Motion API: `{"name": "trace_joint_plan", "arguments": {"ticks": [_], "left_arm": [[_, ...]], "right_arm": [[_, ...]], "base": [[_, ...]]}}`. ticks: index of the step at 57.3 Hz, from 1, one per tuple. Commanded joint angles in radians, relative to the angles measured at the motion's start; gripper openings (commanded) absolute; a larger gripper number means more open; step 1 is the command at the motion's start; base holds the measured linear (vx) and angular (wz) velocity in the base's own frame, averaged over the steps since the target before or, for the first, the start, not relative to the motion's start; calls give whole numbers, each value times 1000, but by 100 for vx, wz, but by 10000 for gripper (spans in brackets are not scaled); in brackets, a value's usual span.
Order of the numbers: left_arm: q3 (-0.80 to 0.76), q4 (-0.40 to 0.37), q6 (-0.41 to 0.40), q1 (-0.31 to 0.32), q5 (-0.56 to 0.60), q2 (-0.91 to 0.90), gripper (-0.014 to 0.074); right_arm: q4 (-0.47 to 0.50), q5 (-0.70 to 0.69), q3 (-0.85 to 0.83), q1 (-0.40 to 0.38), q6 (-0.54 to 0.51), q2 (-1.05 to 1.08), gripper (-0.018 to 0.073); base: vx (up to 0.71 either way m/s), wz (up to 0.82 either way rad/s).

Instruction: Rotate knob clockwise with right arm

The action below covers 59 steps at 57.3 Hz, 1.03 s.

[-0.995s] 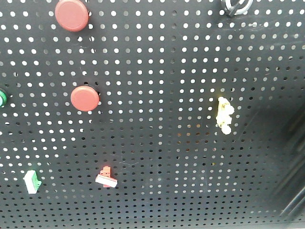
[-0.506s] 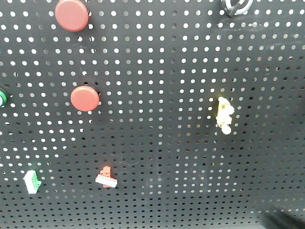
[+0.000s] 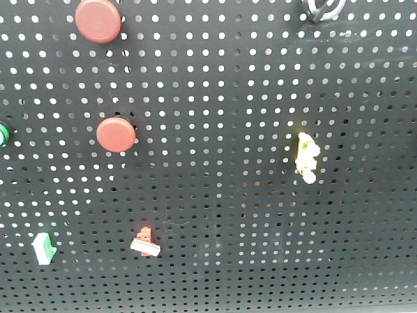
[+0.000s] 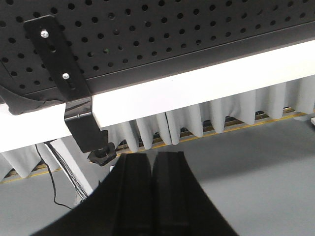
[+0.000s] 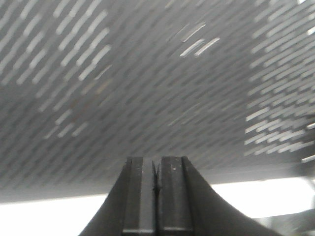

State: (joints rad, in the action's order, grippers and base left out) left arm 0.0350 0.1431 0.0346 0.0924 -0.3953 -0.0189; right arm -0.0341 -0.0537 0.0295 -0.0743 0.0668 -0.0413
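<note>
The knob (image 3: 323, 8) shows only as a silver ring and dark bar cut off by the top edge of the black pegboard (image 3: 215, 195), at the upper right of the front view. Neither arm appears in that view. In the right wrist view my right gripper (image 5: 156, 160) is shut with nothing between its fingers, facing the pegboard (image 5: 147, 73), which is streaked by motion blur; the knob does not show there. My left gripper (image 4: 151, 157) is shut and empty, below the board's lower edge.
The board carries two red buttons (image 3: 98, 19) (image 3: 116, 134), a yellow lumpy peg (image 3: 307, 157), a green part (image 3: 3, 134) at the left edge, a green-white clip (image 3: 43, 248) and a red-white clip (image 3: 146, 242). A black bracket (image 4: 69, 88) clamps the white table edge (image 4: 197, 88).
The blurred dark right arm, at the right edge a second ago and then in the lower right corner, has dropped out of the front view. Nothing on the board has moved.
</note>
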Motion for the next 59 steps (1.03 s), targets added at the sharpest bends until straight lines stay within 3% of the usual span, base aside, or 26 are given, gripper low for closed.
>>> {"name": "trace_joint_plan", "arguments": {"ticks": [1,59], "left_arm": [[8,0,-11,1,78,-11,-6],[8,0,-11,1,78,-11,-6]], "right_arm": [[-30,-24,7,-19,-27,60,-9],[-32,-22,7,-17,-27,65,-9]], "base": [[0,0],[0,0]]}}
